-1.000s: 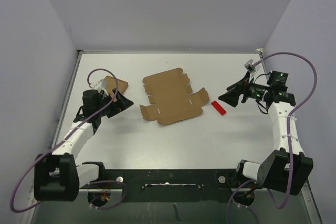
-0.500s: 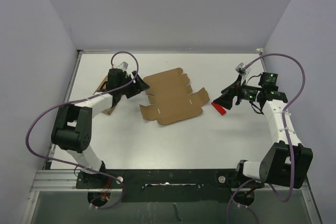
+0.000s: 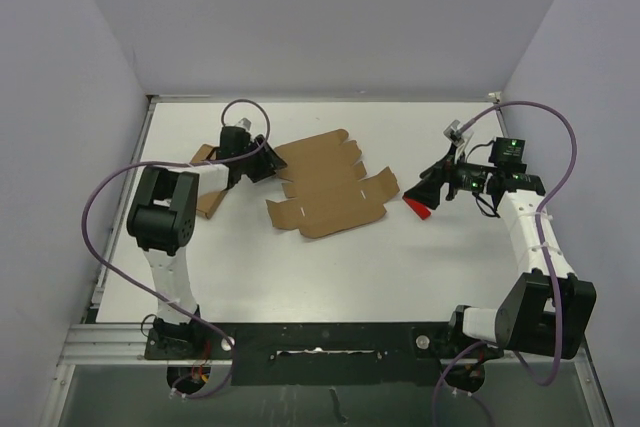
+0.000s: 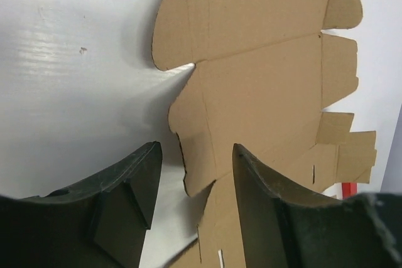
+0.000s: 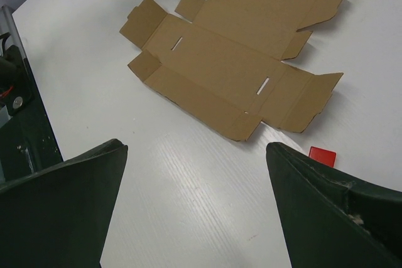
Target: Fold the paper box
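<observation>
Lavender walls (image 3: 330,17) enclose a white table (image 3: 330,277). At nine o'clock from the table's middle lies a flat cardboard rectangle (image 3: 207,204), partly hidden by the left arm. Beside it the left gripper (image 3: 264,165) is half closed, its jaws parted over the ten o'clock edge of the paper box (image 3: 325,187) and clamping nothing. The box, an unfolded brown sheet with flaps and slits, lies flat at the centre. At its three o'clock sits a small red block (image 3: 416,209), beneath the right gripper (image 3: 428,187), which is spread wide and empty.
</observation>
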{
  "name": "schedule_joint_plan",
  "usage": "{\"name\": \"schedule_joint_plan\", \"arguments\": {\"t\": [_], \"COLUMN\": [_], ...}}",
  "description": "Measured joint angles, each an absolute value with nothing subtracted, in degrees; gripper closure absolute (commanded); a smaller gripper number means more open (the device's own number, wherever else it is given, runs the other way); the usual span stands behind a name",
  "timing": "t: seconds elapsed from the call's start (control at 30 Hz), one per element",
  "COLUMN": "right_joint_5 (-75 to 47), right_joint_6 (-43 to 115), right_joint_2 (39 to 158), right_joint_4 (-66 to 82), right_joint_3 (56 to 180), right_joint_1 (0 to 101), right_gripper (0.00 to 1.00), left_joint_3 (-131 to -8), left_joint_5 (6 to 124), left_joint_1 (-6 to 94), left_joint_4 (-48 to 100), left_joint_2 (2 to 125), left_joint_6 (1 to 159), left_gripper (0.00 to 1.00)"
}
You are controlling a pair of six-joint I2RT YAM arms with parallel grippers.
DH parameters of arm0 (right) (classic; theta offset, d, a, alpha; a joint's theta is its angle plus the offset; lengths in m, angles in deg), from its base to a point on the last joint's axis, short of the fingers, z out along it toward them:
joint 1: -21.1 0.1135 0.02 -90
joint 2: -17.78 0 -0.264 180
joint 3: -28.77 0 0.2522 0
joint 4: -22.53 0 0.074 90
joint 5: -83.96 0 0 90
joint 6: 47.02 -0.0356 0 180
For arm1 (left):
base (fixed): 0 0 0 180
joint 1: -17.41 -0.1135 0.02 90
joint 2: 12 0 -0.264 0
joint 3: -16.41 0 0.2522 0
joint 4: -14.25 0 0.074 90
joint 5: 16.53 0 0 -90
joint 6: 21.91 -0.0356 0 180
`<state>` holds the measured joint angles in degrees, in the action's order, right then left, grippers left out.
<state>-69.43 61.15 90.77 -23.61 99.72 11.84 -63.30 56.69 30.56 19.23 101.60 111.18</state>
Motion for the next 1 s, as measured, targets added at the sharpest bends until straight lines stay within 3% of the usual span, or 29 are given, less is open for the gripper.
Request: {"name": "schedule_joint_plan", "arguments": {"t": [0.07, 0.33, 0.57, 0.73, 1.0], "right_joint_5": [-69.3, -68.93, -69.96, -70.35, -71.4], "right_joint_6": [61.26, 61.5, 61.18, 61.0, 59.14], "right_joint_2": [90.77, 90.77, 91.07, 92.32, 92.65], "right_joint_4": [-23.61, -23.61, -23.28, -22.74, -17.84], "right_joint_3": [99.72, 99.72, 99.72, 99.64, 95.55], "right_joint_1": [11.84, 12.13, 12.87, 14.31, 15.75], "right_gripper": [0.02, 0.02, 0.02, 0.02, 0.02], "left_joint_3": [-64.09, -64.44, -51.87, -39.11, -28.48], "left_joint_5": [56.32, 53.02, 50.55, 50.44, 52.19], "left_joint_1": [30.56, 30.87, 30.98, 31.87, 35.81], "left_joint_4": [18.71, 12.59, -3.1, -12.28, -22.1], "left_joint_2": [103.44, 105.87, 102.13, 90.52, 73.3], "left_joint_6": [111.77, 113.06, 111.37, 107.48, 102.7], "left_gripper": [0.59, 1.0, 1.0, 1.0, 1.0]}}
